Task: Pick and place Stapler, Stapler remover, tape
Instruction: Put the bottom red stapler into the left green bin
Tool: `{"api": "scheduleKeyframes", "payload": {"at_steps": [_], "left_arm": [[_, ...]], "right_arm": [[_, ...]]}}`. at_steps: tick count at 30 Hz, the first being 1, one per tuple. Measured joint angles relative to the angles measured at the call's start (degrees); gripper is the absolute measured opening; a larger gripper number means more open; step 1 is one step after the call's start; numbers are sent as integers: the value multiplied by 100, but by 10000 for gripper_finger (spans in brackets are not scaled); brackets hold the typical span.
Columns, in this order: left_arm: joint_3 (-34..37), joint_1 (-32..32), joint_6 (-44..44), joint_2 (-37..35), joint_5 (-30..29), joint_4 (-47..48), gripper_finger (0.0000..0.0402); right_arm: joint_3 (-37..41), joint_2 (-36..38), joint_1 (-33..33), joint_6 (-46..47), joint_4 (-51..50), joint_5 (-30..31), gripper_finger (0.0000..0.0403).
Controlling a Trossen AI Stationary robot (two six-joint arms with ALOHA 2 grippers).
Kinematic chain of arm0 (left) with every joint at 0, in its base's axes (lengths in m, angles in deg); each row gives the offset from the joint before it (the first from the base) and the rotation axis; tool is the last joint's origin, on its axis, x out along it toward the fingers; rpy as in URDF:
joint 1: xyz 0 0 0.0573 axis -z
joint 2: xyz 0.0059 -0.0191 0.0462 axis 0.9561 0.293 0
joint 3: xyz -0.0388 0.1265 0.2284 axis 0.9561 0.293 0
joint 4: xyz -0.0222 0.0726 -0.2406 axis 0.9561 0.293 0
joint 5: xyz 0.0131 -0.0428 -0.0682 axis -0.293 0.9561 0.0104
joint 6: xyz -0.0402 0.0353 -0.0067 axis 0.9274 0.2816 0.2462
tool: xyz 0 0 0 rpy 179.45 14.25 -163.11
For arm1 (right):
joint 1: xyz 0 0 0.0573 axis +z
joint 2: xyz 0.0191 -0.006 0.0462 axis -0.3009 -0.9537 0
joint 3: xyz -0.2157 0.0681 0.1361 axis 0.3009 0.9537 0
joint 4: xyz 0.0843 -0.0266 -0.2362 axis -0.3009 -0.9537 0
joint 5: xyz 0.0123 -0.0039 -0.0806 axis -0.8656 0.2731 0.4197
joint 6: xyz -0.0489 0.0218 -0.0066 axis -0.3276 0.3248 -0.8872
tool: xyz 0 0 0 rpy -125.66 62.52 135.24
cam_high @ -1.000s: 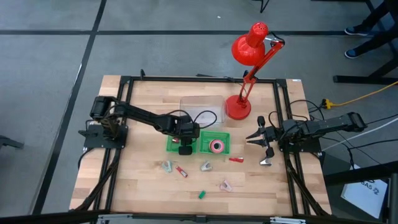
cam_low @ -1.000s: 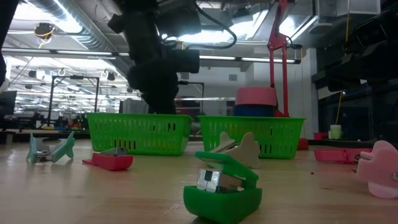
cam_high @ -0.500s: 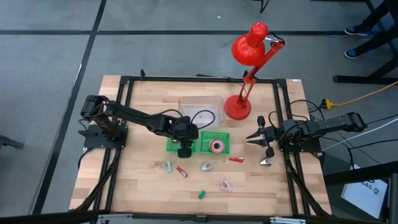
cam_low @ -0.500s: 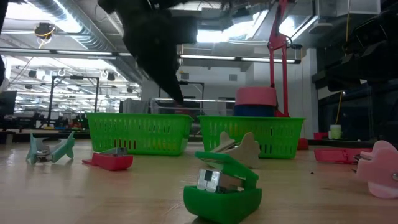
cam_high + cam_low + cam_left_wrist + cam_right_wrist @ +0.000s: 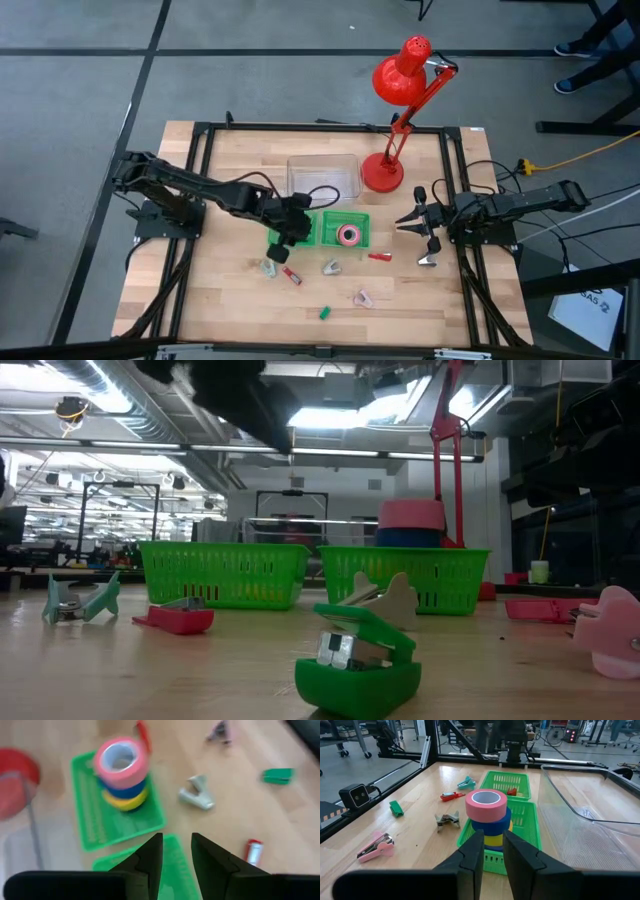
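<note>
The tape rolls (image 5: 349,235) are stacked pink over blue over yellow in the right green basket (image 5: 357,219); the stack (image 5: 488,817) also shows in the right wrist view. The left green basket (image 5: 508,782) holds a red thing (image 5: 511,791). On the wood lie a teal staple remover (image 5: 268,266), a red stapler (image 5: 291,275), a grey remover (image 5: 331,266), another red stapler (image 5: 378,256), a pink remover (image 5: 362,297) and a green stapler (image 5: 325,312). My left gripper (image 5: 280,245) hangs open above the left basket's near-left corner. My right gripper (image 5: 418,240) waits open at the table's right side.
A red desk lamp (image 5: 400,70) stands with its base (image 5: 382,172) at the far right. A clear plastic tub (image 5: 323,175) sits behind the baskets. A black frame (image 5: 200,200) runs round the table. Bare wood lies near the front edge (image 5: 230,310).
My left gripper has risen out of the left basket, tipping as it went, and has drifted a little toward the table's left and near edge. In the low view it has climbed nearly out of the picture. The right arm and the scattered things have kept still.
</note>
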Motion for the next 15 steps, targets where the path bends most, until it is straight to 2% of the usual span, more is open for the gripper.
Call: {"api": "scheduleKeyframes", "payload": {"at_steps": [6, 15], "left_arm": [[-4, 425, -331, -65, 322, 41, 98], [-7, 1147, -331, 68, 309, 28, 98]], "right_arm": [[-1, 0, 0, -1, 2, 0, 72], [0, 1, 0, 0, 1, 0, 72]]}}
